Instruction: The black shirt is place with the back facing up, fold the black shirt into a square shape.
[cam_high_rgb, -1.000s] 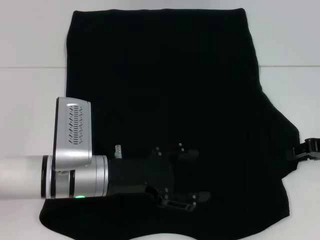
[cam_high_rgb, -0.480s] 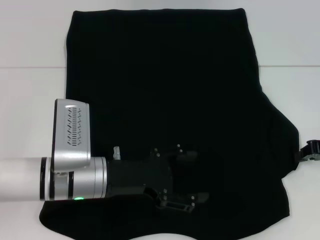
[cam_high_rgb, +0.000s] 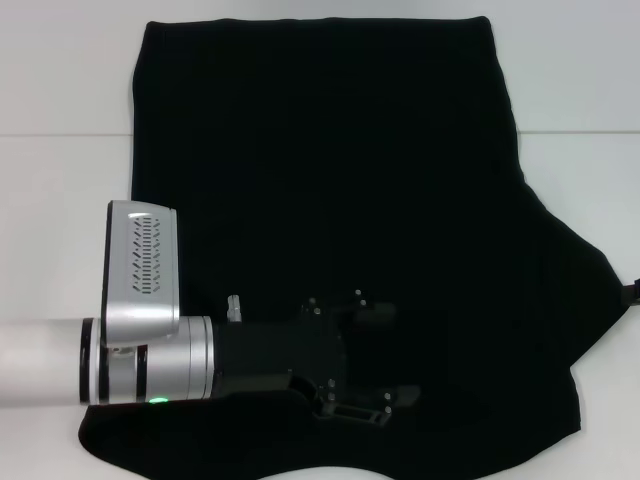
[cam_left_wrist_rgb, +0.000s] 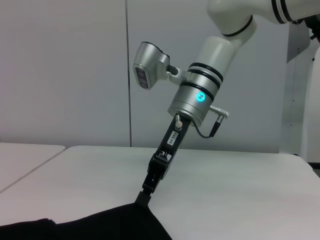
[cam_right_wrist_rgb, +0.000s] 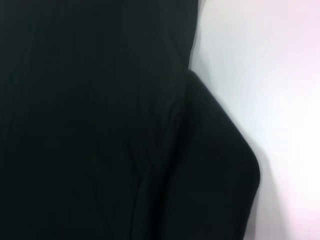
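The right end effector (cam_left_wrist_rgb: 144, 196) pinched the soft black fabric shirt's (cam_high_rgb: 330, 200) sleeve; the left end effector (cam_high_rgb: 385, 355) hovered above it, grip apparently indiscernible.

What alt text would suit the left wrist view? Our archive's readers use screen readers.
The right gripper, on a white and silver arm angled down from above, meets the tip of a corner of the black shirt on a white table. Plain grey wall panels fill the background.

White-silver arm (cam_high_rgb: 60, 360) — black gripper (cam_high_rgb: 365, 360)
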